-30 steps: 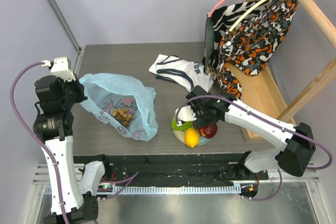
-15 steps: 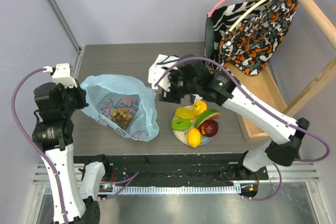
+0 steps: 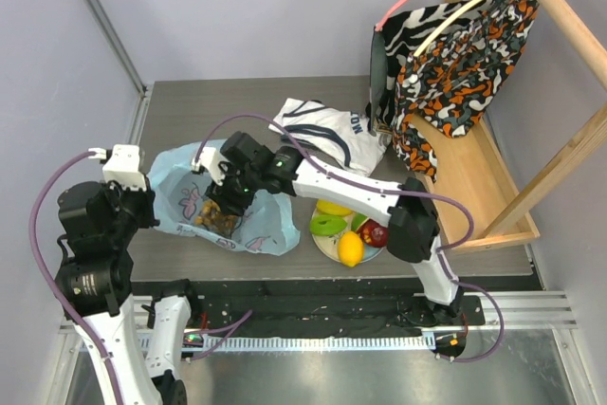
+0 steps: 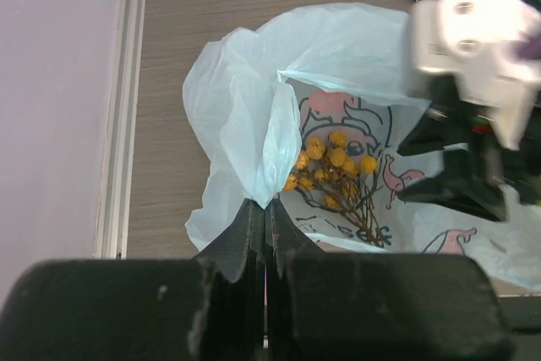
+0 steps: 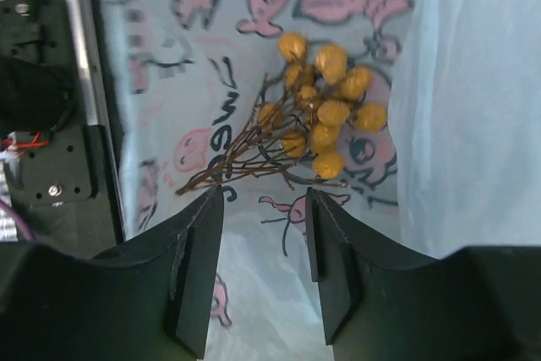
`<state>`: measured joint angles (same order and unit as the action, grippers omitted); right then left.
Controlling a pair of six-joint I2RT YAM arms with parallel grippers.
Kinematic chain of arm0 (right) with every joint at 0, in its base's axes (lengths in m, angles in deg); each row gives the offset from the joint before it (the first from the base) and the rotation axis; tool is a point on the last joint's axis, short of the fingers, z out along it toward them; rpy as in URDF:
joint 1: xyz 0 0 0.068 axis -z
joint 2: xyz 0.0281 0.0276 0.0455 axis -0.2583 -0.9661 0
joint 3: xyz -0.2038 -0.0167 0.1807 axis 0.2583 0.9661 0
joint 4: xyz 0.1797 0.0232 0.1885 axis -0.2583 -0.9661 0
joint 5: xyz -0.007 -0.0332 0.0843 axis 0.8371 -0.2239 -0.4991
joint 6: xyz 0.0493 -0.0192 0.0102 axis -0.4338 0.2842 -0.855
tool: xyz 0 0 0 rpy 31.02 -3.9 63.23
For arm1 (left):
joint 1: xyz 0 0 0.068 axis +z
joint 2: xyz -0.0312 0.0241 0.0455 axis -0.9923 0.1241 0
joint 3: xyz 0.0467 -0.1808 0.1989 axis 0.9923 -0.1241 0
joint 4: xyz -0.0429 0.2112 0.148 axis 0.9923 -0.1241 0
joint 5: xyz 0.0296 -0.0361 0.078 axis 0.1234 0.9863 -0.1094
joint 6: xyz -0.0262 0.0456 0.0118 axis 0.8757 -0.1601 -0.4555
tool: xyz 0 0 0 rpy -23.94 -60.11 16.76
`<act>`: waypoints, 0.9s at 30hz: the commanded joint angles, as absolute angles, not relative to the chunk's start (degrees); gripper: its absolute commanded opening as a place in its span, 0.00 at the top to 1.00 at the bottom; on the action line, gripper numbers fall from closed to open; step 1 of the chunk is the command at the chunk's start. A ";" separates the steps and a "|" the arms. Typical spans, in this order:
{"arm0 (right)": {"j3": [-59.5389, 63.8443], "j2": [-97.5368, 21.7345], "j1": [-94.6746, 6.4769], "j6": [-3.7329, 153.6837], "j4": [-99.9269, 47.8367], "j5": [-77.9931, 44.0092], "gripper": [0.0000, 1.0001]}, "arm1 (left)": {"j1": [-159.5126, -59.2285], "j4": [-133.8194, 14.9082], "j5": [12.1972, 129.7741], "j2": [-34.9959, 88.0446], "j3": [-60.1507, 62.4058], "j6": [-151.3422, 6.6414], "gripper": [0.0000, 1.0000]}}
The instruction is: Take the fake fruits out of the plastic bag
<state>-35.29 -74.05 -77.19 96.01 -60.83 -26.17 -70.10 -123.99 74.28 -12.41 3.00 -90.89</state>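
The light-blue plastic bag (image 3: 251, 234) lies open at the left of the table. My left gripper (image 4: 266, 207) is shut on its rim (image 4: 275, 145) and holds the mouth up. Inside lies the grape bunch (image 5: 325, 116), yellow-orange balls on brown twigs, also in the left wrist view (image 4: 334, 166). My right gripper (image 5: 264, 196) is open and empty inside the bag mouth, just short of the twig stems; from above it (image 3: 220, 206) hangs over the bunch. A yellow lemon (image 3: 348, 248), red apple (image 3: 377, 233), green piece (image 3: 327, 226) and yellow piece (image 3: 334, 207) sit on a plate (image 3: 325, 246).
A white shirt with dark lettering (image 3: 327, 130) lies behind the plate. A wooden rack (image 3: 474, 177) with patterned cloths on hangers (image 3: 446, 54) stands at the right. A grey wall and rail run along the table's left edge (image 4: 114, 124).
My right arm has swung from the plate leftwards across the table and lowered its open gripper into the bag mouth. The left gripper has kept its hold on the rim, shifting slightly down.
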 commanded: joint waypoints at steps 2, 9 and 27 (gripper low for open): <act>-35.50 -78.19 -76.94 83.03 -54.46 -20.18 0.45 | -69.69 -127.56 74.24 -14.34 4.28 -93.68 1.00; -39.89 -85.75 -77.46 81.00 -51.38 -18.93 0.37 | -69.69 -128.97 76.69 -15.48 2.96 -93.69 1.00; -43.23 -86.92 -79.92 95.85 -55.94 -19.27 0.79 | -69.69 -125.99 76.87 -15.04 0.15 -90.61 1.00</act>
